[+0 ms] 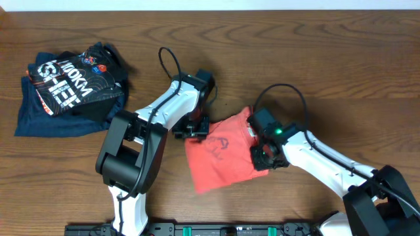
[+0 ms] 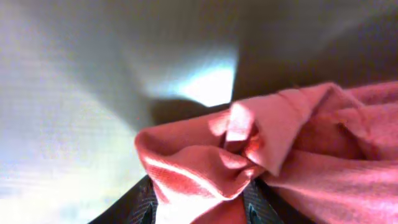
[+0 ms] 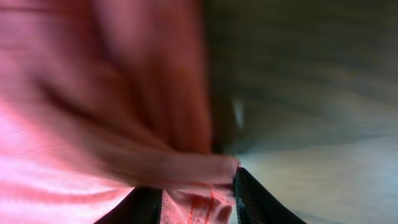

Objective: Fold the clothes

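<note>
The clothes are a coral-red shirt (image 1: 220, 154) lying partly folded in the middle of the wooden table, with a small dark logo on top. My left gripper (image 1: 195, 128) is at the shirt's upper left corner. In the left wrist view the shirt (image 2: 205, 168) is bunched between the dark fingers (image 2: 144, 208), and the left gripper (image 2: 202, 210) is part open around it. My right gripper (image 1: 266, 155) is at the shirt's right edge. The right wrist view is blurred; there the shirt (image 3: 93, 124) fills the gap between the fingers (image 3: 258, 202) of the right gripper (image 3: 199, 208).
A pile of navy and black garments with white lettering (image 1: 69, 88) lies at the far left of the table (image 1: 341, 65). A dark rail (image 1: 197, 229) runs along the table's front edge, between the two arm bases.
</note>
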Action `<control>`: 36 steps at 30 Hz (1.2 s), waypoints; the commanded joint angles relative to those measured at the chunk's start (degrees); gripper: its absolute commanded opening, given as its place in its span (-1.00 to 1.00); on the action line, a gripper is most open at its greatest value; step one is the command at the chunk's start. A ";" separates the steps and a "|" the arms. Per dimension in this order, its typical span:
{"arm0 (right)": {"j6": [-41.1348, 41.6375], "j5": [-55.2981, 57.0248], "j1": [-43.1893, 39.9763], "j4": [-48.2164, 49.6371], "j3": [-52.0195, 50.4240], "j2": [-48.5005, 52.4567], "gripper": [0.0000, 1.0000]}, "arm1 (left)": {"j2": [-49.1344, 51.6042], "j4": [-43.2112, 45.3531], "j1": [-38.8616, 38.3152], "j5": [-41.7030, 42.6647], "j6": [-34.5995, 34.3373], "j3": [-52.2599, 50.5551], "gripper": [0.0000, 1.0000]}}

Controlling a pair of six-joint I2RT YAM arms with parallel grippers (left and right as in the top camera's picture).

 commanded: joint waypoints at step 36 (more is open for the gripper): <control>-5.77 8.02 -10.95 -4.42 8.98 -8.26 -0.09 | -2.89 19.65 6.62 28.61 32.74 -0.72 0.86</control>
